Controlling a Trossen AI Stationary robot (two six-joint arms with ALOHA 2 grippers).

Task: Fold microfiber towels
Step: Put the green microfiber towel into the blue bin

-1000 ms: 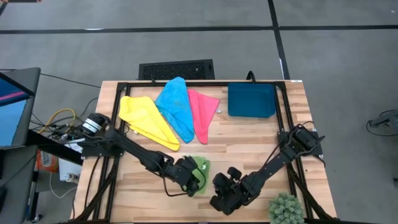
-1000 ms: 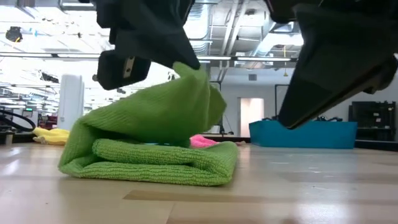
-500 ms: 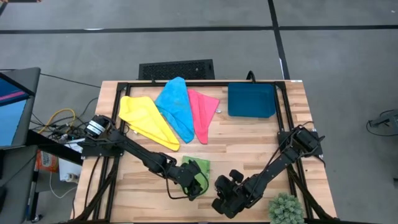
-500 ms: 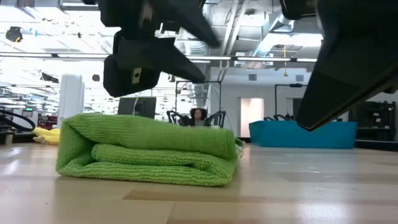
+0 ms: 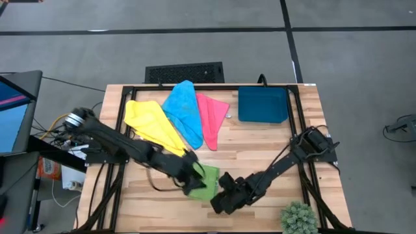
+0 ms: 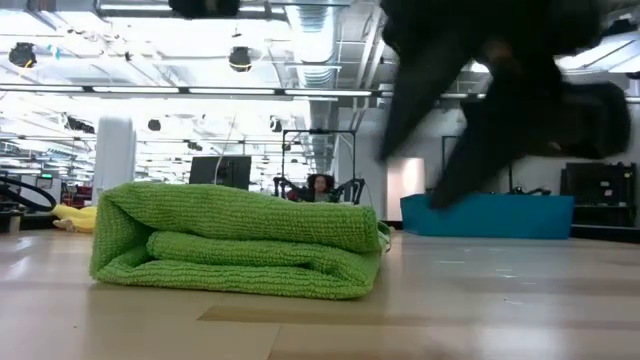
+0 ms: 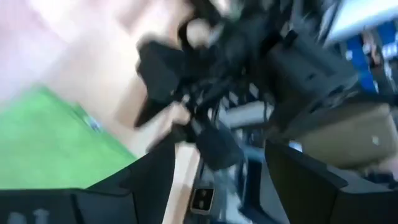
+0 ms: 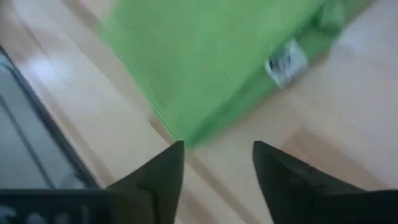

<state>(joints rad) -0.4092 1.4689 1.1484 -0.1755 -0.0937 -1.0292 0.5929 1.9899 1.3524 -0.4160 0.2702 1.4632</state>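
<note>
The green towel (image 5: 209, 177) lies folded in several layers on the table near its front edge, its fold to the left in the low view (image 6: 240, 240). My left gripper (image 7: 217, 186) is open above the towel's left part (image 5: 194, 175), clear of it. My right gripper (image 8: 217, 168) is open, slanting down just off the towel's near right edge (image 5: 222, 196), with a white label (image 8: 285, 62) in front of it. The yellow (image 5: 153, 127), blue (image 5: 184, 112) and pink (image 5: 211, 118) towels lie spread side by side at the far side.
A dark blue tray (image 5: 262, 105) stands at the far right. A small green plant (image 5: 299, 218) sits at the near right corner. Black frame rails run along the table's left and right edges (image 5: 305, 175).
My left gripper has opened and let go of the green towel's raised top layer, which has dropped flat onto the folded stack. It has then risen clear above the towel. My right gripper has gone toward the table's left, up to the towel's edge.
</note>
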